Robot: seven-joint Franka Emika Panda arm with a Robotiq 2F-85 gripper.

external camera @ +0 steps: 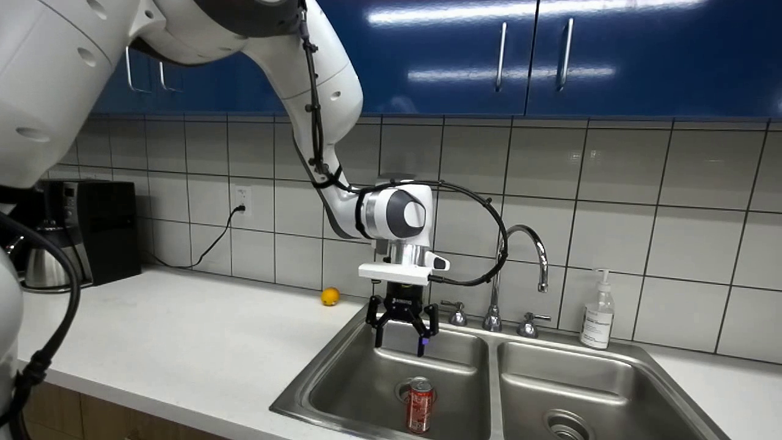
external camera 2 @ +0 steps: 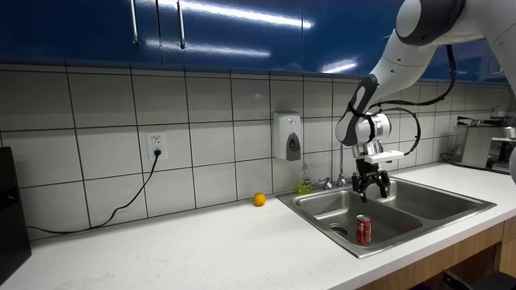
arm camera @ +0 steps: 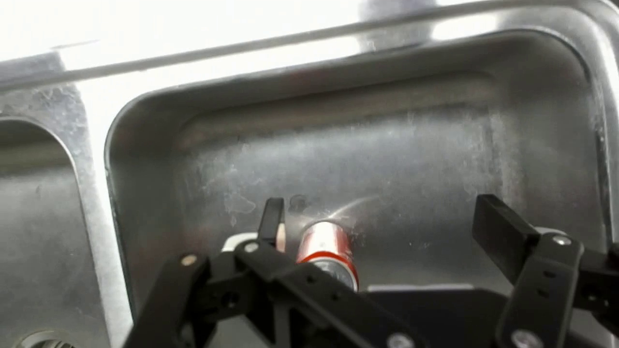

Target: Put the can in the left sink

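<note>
The red can (external camera: pixel 420 408) stands upright on the floor of the left sink (external camera: pixel 455 391), beside the drain. In an exterior view the can (external camera 2: pixel 363 230) also shows inside the left sink (external camera 2: pixel 393 217). My gripper (external camera: pixel 400 347) is open and empty, pointing down above the left sink, higher than the can and apart from it. It also shows in an exterior view (external camera 2: pixel 373 197). In the wrist view, the can (arm camera: pixel 321 239) appears between the spread fingers (arm camera: pixel 379 200), nearer the left finger, against the left sink's floor (arm camera: pixel 387 145). A finger link hides part of its top.
The right basin (external camera: pixel 568 379) adjoins the left sink. A tall faucet (external camera: pixel 493 299) rises behind the gripper between two handles. A soap bottle (external camera: pixel 597 318) stands at the back right. An orange fruit (external camera: pixel 330 296) lies by the wall. Blue cabinets (external camera: pixel 446 55) hang above.
</note>
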